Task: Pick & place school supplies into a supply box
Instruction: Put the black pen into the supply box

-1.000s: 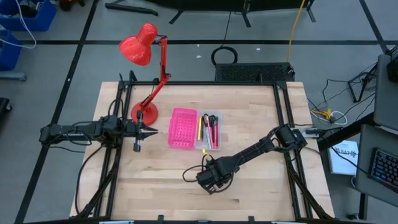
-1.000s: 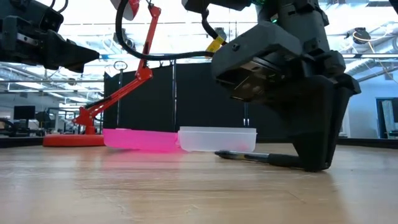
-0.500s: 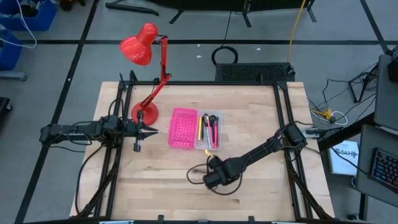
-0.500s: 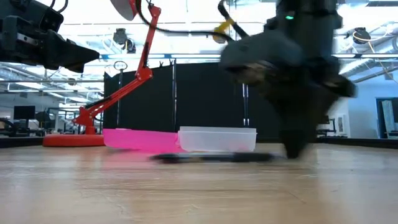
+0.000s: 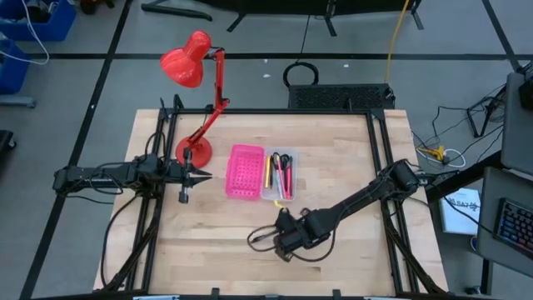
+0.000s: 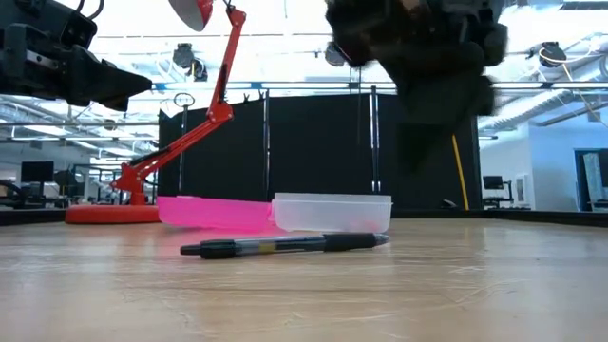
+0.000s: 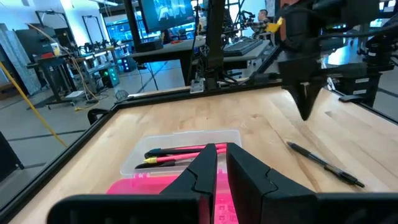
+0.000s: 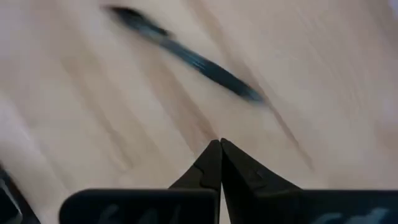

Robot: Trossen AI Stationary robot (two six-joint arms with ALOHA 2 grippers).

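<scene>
A black pen (image 6: 285, 244) lies flat on the wooden table, free of any gripper; it also shows in the right wrist view as the pen (image 8: 186, 56) and in the left wrist view as the pen (image 7: 326, 165). My right gripper (image 6: 413, 166) hangs shut and empty above it, pointing steeply down, near the table's front middle (image 5: 283, 242). The clear supply box (image 5: 280, 175) holds several pens and small scissors. My left gripper (image 7: 221, 149) waits level at the table's left, a narrow gap between its fingers.
A bright pink perforated tray (image 5: 243, 172) stands against the supply box's left side. A red desk lamp (image 5: 196, 152) stands at the far left, its base close to my left gripper. Bare wood lies along the table's near edge (image 5: 216, 267).
My right gripper has risen from the table top and tipped, leaving the pen behind. The pen, which lay under the fingers, has slid along the table toward the left edge and now lies in the open.
</scene>
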